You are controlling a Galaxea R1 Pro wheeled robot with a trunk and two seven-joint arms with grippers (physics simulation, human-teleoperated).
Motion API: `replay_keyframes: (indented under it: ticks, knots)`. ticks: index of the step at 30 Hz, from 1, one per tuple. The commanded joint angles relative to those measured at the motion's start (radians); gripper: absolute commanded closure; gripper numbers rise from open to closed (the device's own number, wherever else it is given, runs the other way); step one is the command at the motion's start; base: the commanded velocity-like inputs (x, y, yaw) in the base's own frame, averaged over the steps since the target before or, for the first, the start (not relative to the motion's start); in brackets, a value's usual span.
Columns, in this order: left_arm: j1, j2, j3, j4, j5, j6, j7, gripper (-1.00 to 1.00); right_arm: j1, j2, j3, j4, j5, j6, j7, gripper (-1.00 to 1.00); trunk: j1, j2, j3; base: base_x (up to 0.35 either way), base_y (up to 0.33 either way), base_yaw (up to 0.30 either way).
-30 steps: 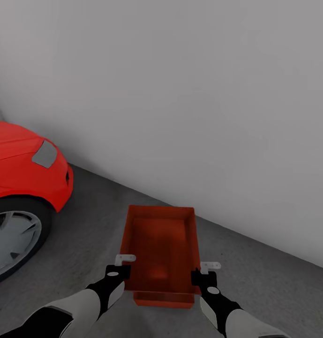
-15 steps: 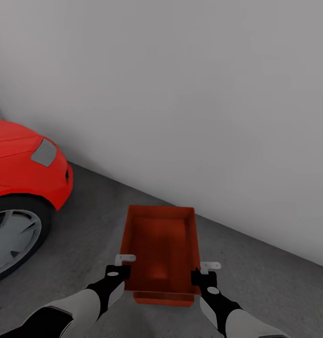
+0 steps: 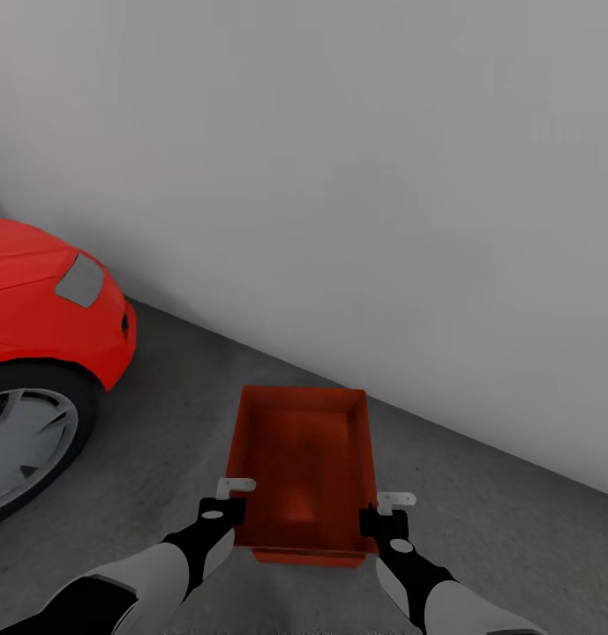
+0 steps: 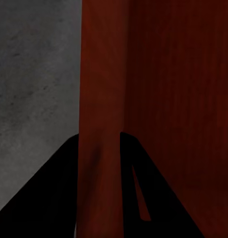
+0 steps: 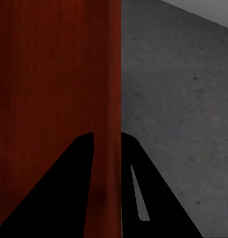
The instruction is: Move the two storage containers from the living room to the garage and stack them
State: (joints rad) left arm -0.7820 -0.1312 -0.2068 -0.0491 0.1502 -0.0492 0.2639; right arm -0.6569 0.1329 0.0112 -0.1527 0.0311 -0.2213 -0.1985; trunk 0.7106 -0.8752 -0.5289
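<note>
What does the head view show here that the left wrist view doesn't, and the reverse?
Head view: the red car with its wheel, the white wall, the right gripper on the right side wall of the storage container, and the whole open box.
Left wrist view: the left gripper up close, its fingers straddling the container's side wall.
Both: the red-orange container, the left gripper on it, and the grey concrete floor.

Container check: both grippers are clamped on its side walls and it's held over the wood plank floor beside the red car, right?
Not wood planks. The head view shows the container, gripped by the left gripper and right gripper, over the grey concrete floor beside the red car.
</note>
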Motion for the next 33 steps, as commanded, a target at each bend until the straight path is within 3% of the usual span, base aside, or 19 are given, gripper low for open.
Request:
replay_keyframes:
  ticks: [1, 33]
  knots:
    - [0.000, 0.021, 0.024, 0.003, 0.014, -0.005, 0.021, 1.00, -0.001, 0.001, -0.036, -0.024, 0.016, -0.006, 0.008, 1.00, 0.000, -0.001, -0.003, 0.000, 0.000, 0.000]
    - [0.000, 0.021, 0.024, 0.002, 0.014, -0.005, 0.021, 1.00, -0.001, 0.001, -0.036, -0.023, 0.016, -0.006, 0.008, 1.00, 0.000, -0.001, -0.040, 0.000, 0.000, 0.000]
